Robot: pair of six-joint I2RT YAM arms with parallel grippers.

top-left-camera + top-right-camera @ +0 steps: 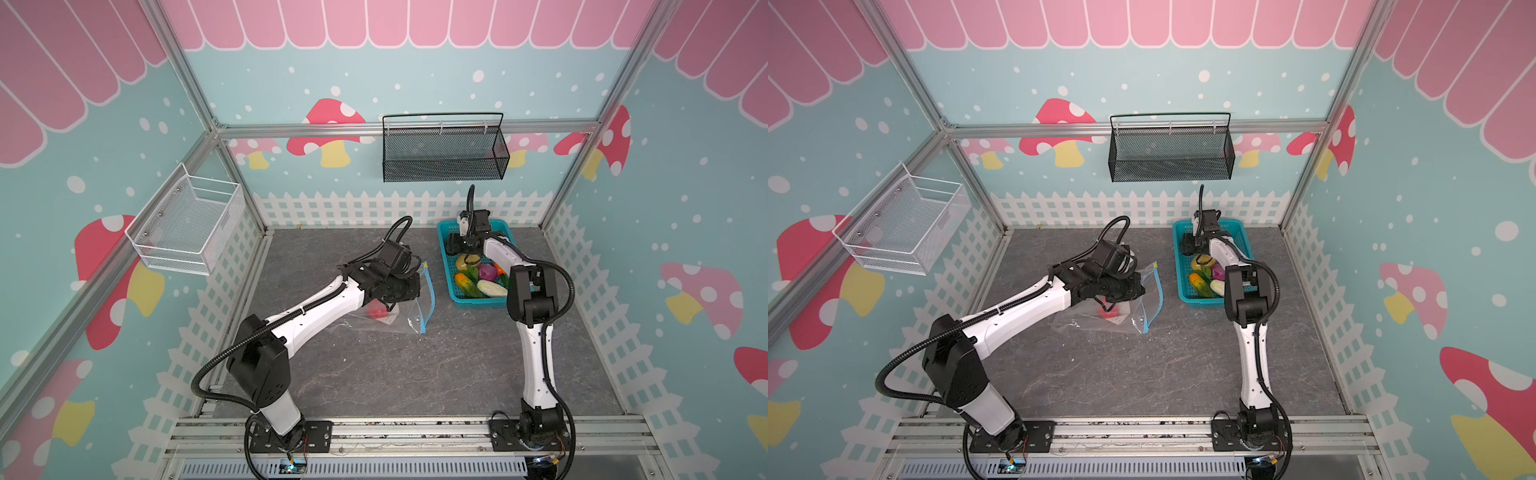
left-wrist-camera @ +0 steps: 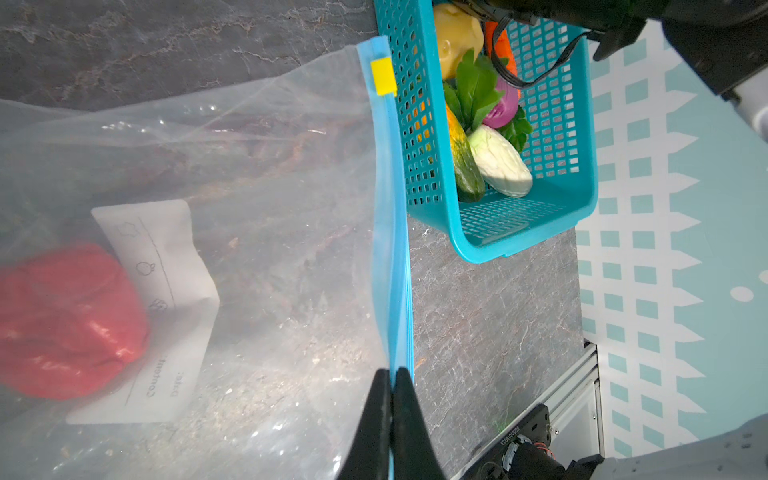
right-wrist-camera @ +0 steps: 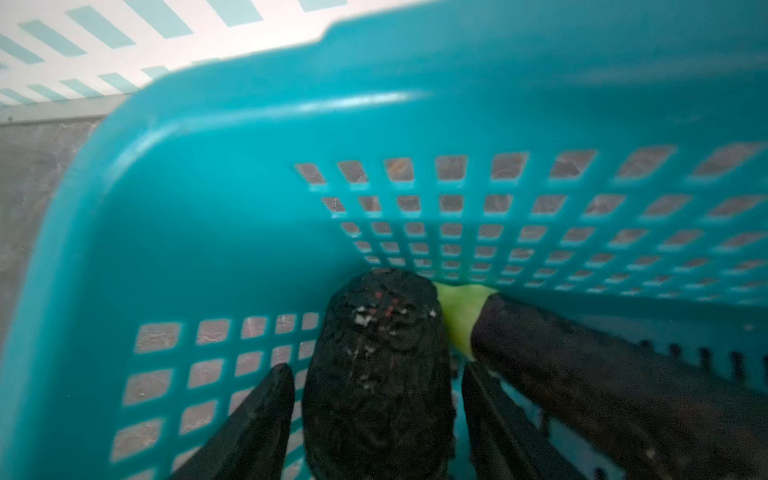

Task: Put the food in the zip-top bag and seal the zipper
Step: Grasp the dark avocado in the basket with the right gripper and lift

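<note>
The clear zip-top bag (image 2: 270, 187) lies on the grey table in both top views (image 1: 374, 326), with a red piece of food (image 2: 62, 320) inside by its white label. My left gripper (image 2: 391, 372) is shut on the light blue zipper (image 2: 390, 228), holding that edge up. The yellow slider (image 2: 382, 77) sits at the far end. My right gripper (image 3: 376, 370) is down in the turquoise basket (image 3: 208, 187), open, its fingers either side of a dark bumpy piece (image 3: 374, 324) without touching it. A dark aubergine (image 3: 582, 374) lies beside it.
The basket (image 1: 446, 270) at the back right holds a yellow piece (image 1: 462, 262), a purple onion (image 1: 487, 272), a white radish (image 1: 492, 288) and a yellow-and-green vegetable. A black mesh basket (image 1: 444, 153) hangs on the back wall and a white wire basket (image 1: 187, 224) on the left wall.
</note>
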